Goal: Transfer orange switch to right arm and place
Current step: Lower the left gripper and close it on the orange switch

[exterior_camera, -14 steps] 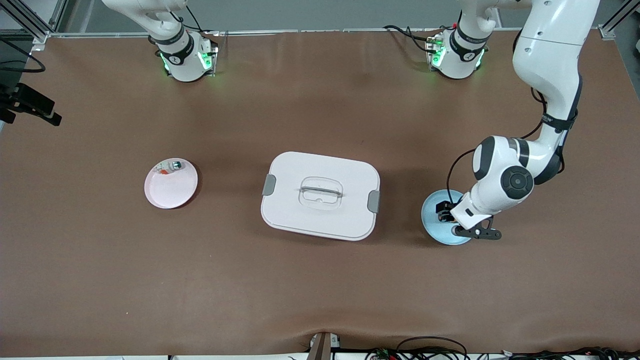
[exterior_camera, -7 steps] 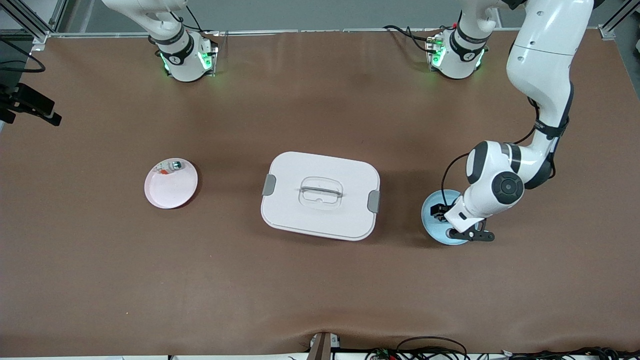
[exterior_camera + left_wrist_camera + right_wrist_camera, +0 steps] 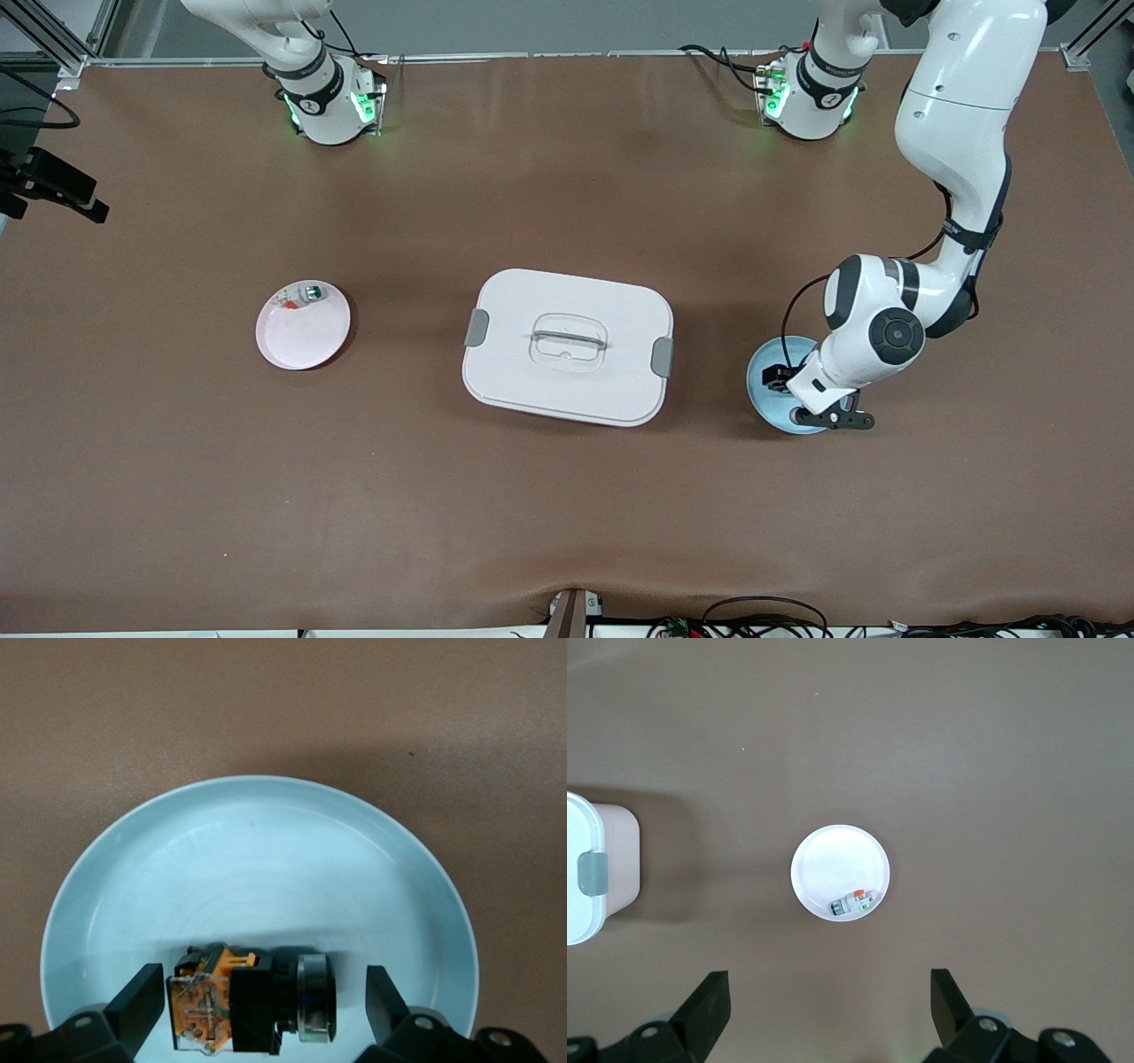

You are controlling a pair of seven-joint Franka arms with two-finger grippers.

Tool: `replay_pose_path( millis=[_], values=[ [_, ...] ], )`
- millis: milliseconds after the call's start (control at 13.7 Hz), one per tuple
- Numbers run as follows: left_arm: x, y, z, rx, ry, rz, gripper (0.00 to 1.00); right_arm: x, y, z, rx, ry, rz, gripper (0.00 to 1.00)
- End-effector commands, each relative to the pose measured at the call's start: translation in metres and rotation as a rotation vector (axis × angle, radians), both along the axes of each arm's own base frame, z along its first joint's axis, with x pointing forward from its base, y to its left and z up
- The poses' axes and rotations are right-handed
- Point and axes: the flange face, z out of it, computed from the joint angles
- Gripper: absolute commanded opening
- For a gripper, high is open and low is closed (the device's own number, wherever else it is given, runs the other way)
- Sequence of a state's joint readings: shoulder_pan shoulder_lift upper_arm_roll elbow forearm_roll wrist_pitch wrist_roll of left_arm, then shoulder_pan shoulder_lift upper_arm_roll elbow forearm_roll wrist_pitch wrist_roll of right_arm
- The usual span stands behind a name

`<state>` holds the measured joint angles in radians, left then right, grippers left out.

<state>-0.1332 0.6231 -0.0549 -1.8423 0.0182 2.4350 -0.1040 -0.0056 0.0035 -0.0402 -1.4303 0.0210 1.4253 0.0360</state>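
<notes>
**Pickup not yet made: left claw straddles the switch, handover and placing still ahead**

You are at the very start of the job. In the front view, lower right of centre, your left claw [image 3: 780,379] hangs low over the blue plate [image 3: 764,399], and its fingers [image 3: 142,1001] stand spread wide with nothing gripped. The orange switch [image 3: 252,1001] lies on its side in that plate, between the two fingers and apart from both. Judging from this, the grasp itself is the step in hand; lifting, passing across and setting down are all left to do.

Your right claw [image 3: 828,1014] is at the left edge of the front view, in the upper part; its wrist view shows it high above the pink plate [image 3: 824,859], fingers spread and empty, and that arm waits. The pink plate sits at left of centre in the front view and carries a small white-grey part [image 3: 299,297] at its upper rim. The white lidded box [image 3: 567,346] stands mid-frame on the brown counter [image 3: 567,514], between the two plates.

As for the switch: in the left wrist view, low in the frame, you see a blocky body with an orange-tan, partly see-through end, a black middle section, and a dark round collar with a metallic ring at the other end. It looks small against the plate.
</notes>
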Motion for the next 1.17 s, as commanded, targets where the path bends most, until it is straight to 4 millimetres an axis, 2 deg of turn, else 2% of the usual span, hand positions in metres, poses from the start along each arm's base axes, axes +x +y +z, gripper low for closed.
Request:
replay_pose_path(
  millis=[0, 583, 656, 802, 947, 1093],
  values=[
    [0.0011, -0.0008, -0.0065, 0.004, -0.029, 0.001, 1.00, -0.0040, -0.0038, 0.0055, -0.004, -0.010, -0.017, 1.00],
    [-0.0034, 0.0017, -0.0119, 0.006, -0.020, 0.005, 1.00, -0.0040, -0.0038, 0.0055, -0.004, -0.010, -0.017, 1.00],
    [-0.0034, 0.0018, -0.0119, 0.006, -0.020, 0.005, 0.91, -0.0040, -0.0038, 0.0055, -0.004, -0.010, -0.018, 1.00],
    [-0.0039, 0.0019, -0.0116, 0.006, -0.018, 0.005, 0.52, -0.0040, -0.0038, 0.0055, -0.004, -0.010, -0.017, 1.00],
    [-0.0041, 0.0020, -0.0082, 0.006, -0.020, 0.007, 0.25, -0.0040, -0.0038, 0.0055, -0.004, -0.010, -0.017, 1.00],
    [-0.0040, 0.0020, -0.0073, 0.006, -0.020, 0.007, 0.22, -0.0040, -0.0038, 0.0055, -0.004, -0.010, -0.017, 1.00]
  ],
)
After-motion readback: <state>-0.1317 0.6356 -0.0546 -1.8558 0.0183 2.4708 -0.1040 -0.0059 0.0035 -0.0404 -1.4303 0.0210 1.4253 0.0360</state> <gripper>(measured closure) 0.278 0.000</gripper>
